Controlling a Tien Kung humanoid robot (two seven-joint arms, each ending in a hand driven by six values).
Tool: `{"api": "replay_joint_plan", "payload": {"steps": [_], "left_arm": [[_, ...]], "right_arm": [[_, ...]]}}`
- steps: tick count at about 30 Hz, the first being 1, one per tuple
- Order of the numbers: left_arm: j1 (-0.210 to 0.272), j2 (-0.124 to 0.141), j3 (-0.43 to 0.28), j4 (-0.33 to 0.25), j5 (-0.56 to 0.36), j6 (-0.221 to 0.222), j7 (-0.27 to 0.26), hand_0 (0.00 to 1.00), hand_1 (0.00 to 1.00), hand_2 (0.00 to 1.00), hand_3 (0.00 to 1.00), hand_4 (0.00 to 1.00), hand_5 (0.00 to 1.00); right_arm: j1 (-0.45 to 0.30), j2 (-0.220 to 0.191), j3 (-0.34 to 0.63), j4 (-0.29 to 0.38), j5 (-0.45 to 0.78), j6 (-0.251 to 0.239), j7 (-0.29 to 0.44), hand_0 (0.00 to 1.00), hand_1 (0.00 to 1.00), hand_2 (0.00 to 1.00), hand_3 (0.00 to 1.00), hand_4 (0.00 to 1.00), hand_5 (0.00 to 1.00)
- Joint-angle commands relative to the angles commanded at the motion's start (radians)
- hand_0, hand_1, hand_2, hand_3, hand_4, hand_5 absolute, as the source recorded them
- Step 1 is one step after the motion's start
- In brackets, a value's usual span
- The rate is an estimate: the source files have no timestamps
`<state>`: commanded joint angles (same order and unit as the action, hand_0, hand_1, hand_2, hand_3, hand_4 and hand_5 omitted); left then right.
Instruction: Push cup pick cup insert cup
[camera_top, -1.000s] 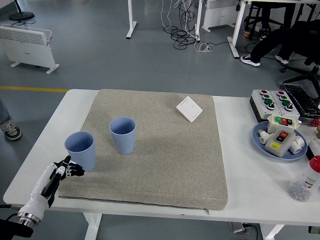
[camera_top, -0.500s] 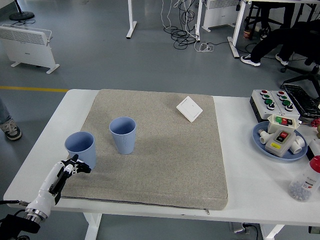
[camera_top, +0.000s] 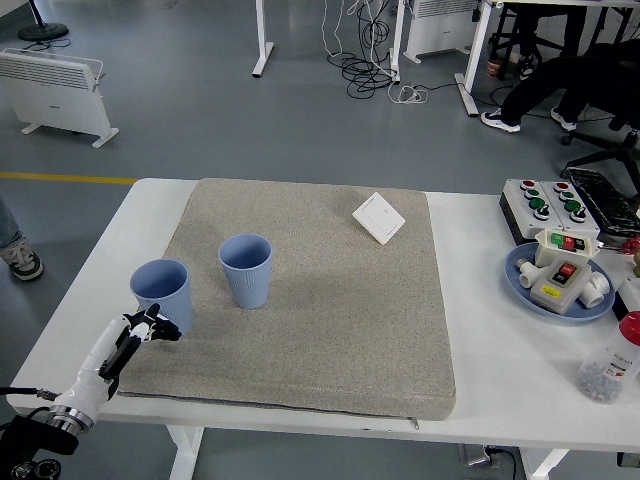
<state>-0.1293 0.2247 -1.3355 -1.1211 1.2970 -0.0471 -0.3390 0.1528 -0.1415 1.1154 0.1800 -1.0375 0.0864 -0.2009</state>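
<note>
White tabletop (camera_top: 480, 400) with a big grey mat (camera_top: 330, 300) on it, sitting in a workshop-type room with a grey floor, a white heater (camera_top: 55, 90) back left and cables on the floor. Left robot hand (camera_top: 148, 327) comes in low from the bottom-left corner, fingers curled and empty, right at the base of the left blue cup (camera_top: 161, 296). The second blue cup (camera_top: 246, 270) stands upright just beside it on the mat. No legible writing anywhere.
</note>
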Motion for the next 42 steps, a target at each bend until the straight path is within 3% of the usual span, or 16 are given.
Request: {"api": "replay_joint_plan", "payload": {"steps": [16,25,42], "left_arm": [[-0.071,0.017,0.027,0.08,-0.014,-0.006,-0.003,0.65,0.525,0.492,0.445,0.581,0.998],[-0.133,-0.001,0.028,0.152,-0.013,0.001,-0.005,0.646,0.523,0.491,0.445,0.578,0.998],[-0.25,0.01,0.075,0.251,-0.002,-0.002,-0.022,0.645,0.522,0.487,0.444,0.577,0.998]], "right_arm": [[-0.008,0.001,-0.003,0.0,-0.002,-0.001,-0.002,0.774,0.684,0.68,0.568,0.132,0.475],[-0.014,0.004,0.001,0.0,-0.012,-0.001,-0.004,0.774,0.684,0.68,0.568,0.131,0.474],[-0.007,0.004,-0.002,0.0,-0.011,-0.001,-0.004,0.774,0.684,0.68,0.567,0.13,0.473]]}}
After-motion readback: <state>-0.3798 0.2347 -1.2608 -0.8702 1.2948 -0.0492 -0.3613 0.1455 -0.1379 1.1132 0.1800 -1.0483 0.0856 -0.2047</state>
